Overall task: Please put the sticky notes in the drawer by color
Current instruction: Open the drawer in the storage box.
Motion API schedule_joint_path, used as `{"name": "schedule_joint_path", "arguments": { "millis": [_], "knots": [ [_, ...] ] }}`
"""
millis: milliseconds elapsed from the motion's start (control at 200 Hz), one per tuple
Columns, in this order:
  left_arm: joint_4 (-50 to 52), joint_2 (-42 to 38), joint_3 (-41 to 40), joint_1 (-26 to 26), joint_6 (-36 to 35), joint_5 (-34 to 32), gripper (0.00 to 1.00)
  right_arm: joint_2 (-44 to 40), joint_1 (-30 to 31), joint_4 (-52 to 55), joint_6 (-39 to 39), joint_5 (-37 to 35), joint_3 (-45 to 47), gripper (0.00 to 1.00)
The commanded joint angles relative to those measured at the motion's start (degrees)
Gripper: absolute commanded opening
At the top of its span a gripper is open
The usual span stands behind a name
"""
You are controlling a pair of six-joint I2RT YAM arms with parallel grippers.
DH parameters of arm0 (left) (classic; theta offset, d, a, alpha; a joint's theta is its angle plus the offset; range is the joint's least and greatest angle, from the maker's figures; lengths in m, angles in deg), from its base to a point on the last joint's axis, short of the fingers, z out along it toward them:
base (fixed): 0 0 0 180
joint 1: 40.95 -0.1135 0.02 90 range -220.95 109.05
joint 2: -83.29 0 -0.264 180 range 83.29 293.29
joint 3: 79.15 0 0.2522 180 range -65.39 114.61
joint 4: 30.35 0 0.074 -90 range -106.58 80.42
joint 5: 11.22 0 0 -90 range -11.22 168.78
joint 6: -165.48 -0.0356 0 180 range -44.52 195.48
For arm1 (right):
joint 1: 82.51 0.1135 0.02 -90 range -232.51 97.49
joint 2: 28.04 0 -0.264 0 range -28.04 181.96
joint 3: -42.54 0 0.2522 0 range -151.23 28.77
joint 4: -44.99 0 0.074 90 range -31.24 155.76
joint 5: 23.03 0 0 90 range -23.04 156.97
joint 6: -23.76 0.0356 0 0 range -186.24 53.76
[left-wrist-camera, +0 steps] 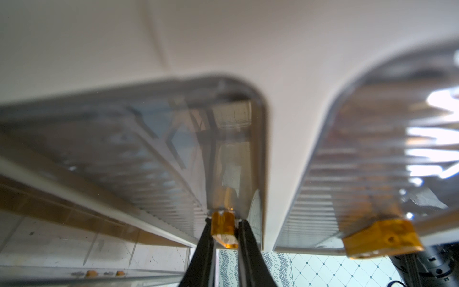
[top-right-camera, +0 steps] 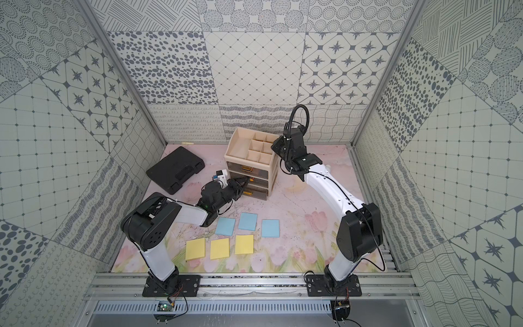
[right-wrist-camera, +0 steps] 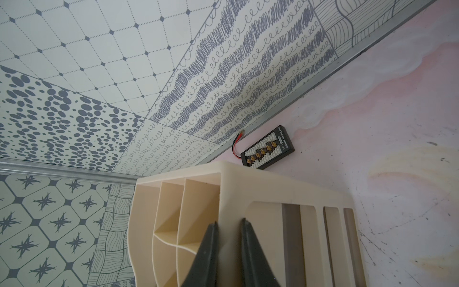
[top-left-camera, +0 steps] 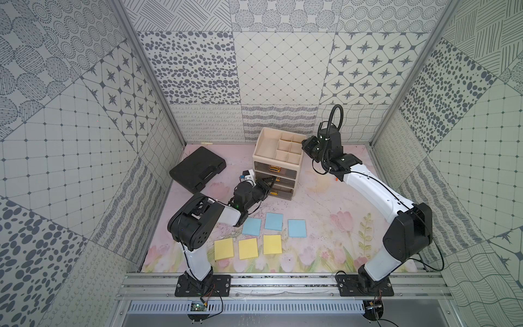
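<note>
Patterned grey-and-white panels wall in a pink floral tabletop [top-left-camera: 325, 203], seen from above in both top views. Just above the centre of the frame stands the drawer cabinet [top-left-camera: 264, 144], cream, with a divided tray on top and three translucent grey drawers stacked below, their fronts facing the lower edge of the frame. The left gripper [top-left-camera: 268, 182] reaches in from the lower left to the middle drawer front. In the left wrist view its two black fingers are pinched on that drawer's gold handle [left-wrist-camera: 223, 228], which fills the narrow gap between them. Whether the drawer is pulled out at all cannot be told. The right gripper [top-left-camera: 305, 147] sits at the cabinet's upper right corner. In the right wrist view the right gripper [right-wrist-camera: 229, 220] straddles the cream rim of the tray, one finger inside a compartment and one outside, closed on that wall. Below the cabinet, in the lower middle of the frame, three blue sticky notes [top-left-camera: 274, 221] lie flat in a row, and three yellow sticky notes [top-left-camera: 248, 248] lie in a second row just beneath them, all apart from one another. A black case [top-left-camera: 198, 168] lies left of the cabinet. Behind the cabinet, against the back wall, the right wrist view shows a small black connector board [right-wrist-camera: 267, 147].
</note>
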Motion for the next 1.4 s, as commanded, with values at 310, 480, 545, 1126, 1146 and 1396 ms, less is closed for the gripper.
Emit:
{"name": "schedule_joint_path", "arguments": {
  "millis": [310, 480, 545, 1126, 1146, 1396],
  "knots": [
    [4.9, -4.5, -1.5, 0.1, -4.3, 5.1, 0.00, 6.3, 1.6, 11.8, 0.9, 5.1, -0.4, 0.00],
    [7.1, -5.6, -1.1, -0.1, -4.1, 8.0, 0.00, 7.5, 1.6, 12.3, 1.1, 4.8, -1.6, 0.00],
    [7.6, -5.8, -1.0, -0.4, -3.6, 9.0, 0.00, 7.8, 1.7, 12.3, 1.1, 4.4, -1.8, 0.00],
    [13.8, -11.2, -2.1, -1.8, -4.1, 12.8, 0.00, 9.3, 1.7, 12.8, 0.7, 3.2, -4.0, 0.00],
    [13.8, -11.2, -2.3, -1.8, -4.2, 12.9, 0.00, 9.4, 1.7, 12.8, 0.8, 3.0, -4.0, 0.00],
    [13.4, -12.1, -4.6, -1.0, -4.1, 14.0, 0.00, 9.9, 2.1, 12.7, 1.1, 1.9, -3.9, 0.00]
  ]
}}
